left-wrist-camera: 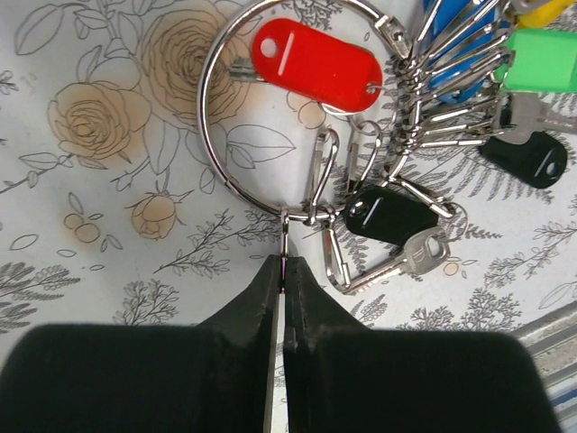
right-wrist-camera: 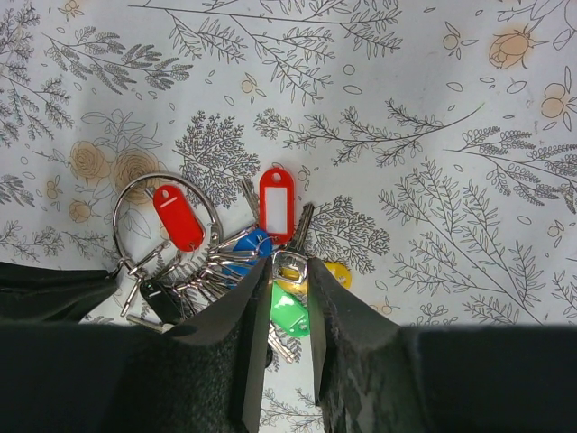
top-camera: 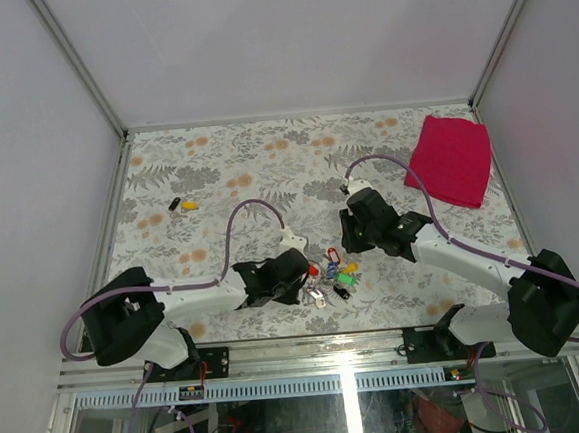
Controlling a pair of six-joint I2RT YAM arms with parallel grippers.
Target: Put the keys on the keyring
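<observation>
left hand [left-wrist-camera: 284, 271]: clenched, pinching thin metal at the lowest point of the keyring [left-wrist-camera: 203, 108], centre of the left-wrist frame. The matte black fingers [left-wrist-camera: 252, 316] fill the bottom of that frame.
right hand [right-wrist-camera: 287, 275]: fingers a little apart, with a silver key head and the green tag [right-wrist-camera: 290, 311] in the gap. Can't tell if it grips anything.
keys [top-camera: 331, 278]: one bunch on the surface [top-camera: 245, 160], bottom centre of the top view, between the two hands.
hidden: the right fingers half cover the green tag. Blue and yellow tags are cut off at the upper right of the left-wrist frame. Key blades overlap, so the count is unclear.
keyring detail: shiny round wire loop with a row of small snap clips [left-wrist-camera: 424, 86] on its right side.
tags: glossy rounded plastic. The red tag [left-wrist-camera: 315, 65] sits inside the loop and the black tag [left-wrist-camera: 389, 216] below it, each with a white slit.
framed tag [right-wrist-camera: 276, 203]: red rim, blank white window.
writing: stamp on the silver key [left-wrist-camera: 419, 253] head, too small to read.
stray piece [top-camera: 183, 204]: yellow and black, left of the top view, well apart from the bunch. Too small to identify.
cloth [top-camera: 452, 158]: red, soft, upper right.
surface print: grey leaves, tan roses.
</observation>
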